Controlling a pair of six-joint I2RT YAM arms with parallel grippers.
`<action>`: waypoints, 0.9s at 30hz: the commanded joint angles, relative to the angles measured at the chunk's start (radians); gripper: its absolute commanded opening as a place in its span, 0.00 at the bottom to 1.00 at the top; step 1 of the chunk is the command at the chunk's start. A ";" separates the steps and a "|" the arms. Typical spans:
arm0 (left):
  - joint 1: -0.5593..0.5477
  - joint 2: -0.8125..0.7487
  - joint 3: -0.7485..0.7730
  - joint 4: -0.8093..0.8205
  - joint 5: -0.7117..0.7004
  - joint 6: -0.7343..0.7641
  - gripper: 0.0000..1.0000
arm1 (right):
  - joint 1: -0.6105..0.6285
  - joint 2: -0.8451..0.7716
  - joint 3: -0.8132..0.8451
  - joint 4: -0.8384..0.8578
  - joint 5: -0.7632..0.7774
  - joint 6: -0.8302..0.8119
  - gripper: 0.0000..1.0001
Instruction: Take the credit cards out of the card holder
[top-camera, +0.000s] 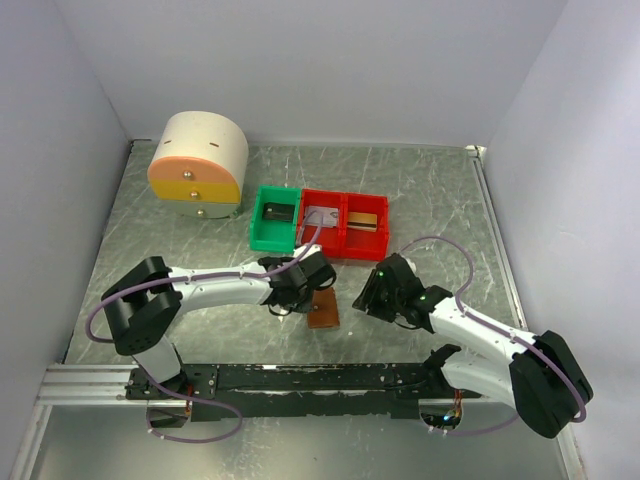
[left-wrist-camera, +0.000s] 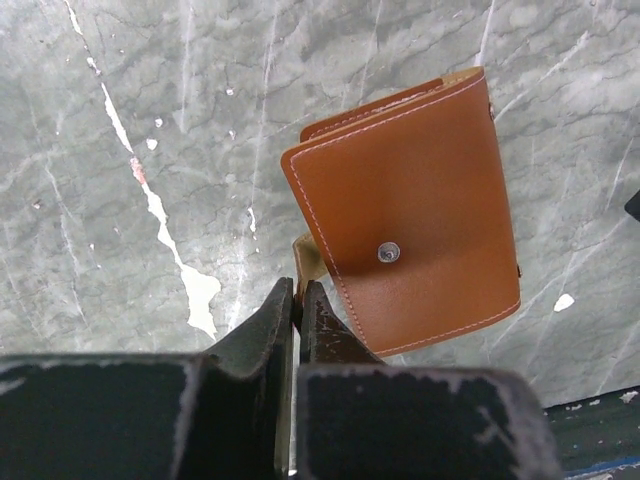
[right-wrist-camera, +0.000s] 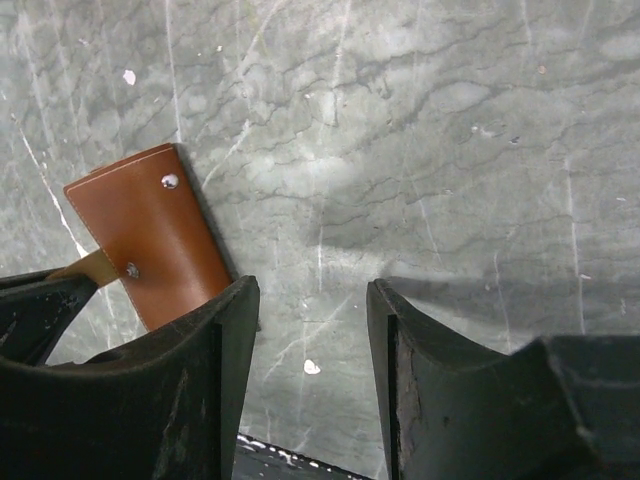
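Top external view, entries from the near edge of the tabletop outward.

1. Left arm. It runs low from its base at the near edge toward the middle of the tabletop, wrist tipped down. The left tool is clenched on the small tab that sticks out of the card holder's side, fingers pressed together with only the tab between them. Probable purpose: to anchor the holder, or to pull its flap up by that tab.

2. Right arm. It is bent inward from the right part of the near edge, wrist angled down. The right tool is released, jaws apart over bare tabletop just beside the holder and touching nothing. It is probably waiting to reach in once the holder is opened.

3. Card holder. Brown leather, folded shut, snap stud on the upper face. It lies between the two tools, near the middle of the tabletop and nearer its near edge. No cards show. Whether it lies fully flat cannot be told.

4. Green bin and red bin. They stand side by side beyond the holder, toward the far edge.

5. Rounded drawer box. Far left corner.
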 joint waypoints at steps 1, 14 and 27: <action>-0.006 -0.082 -0.016 0.028 -0.019 -0.012 0.07 | -0.001 0.009 0.023 0.064 -0.066 -0.040 0.49; -0.005 -0.229 -0.023 0.042 -0.027 0.132 0.07 | 0.022 0.297 0.086 0.445 -0.419 -0.113 0.52; -0.006 -0.217 0.040 0.134 0.107 0.214 0.07 | 0.041 0.290 0.063 0.391 -0.264 -0.028 0.41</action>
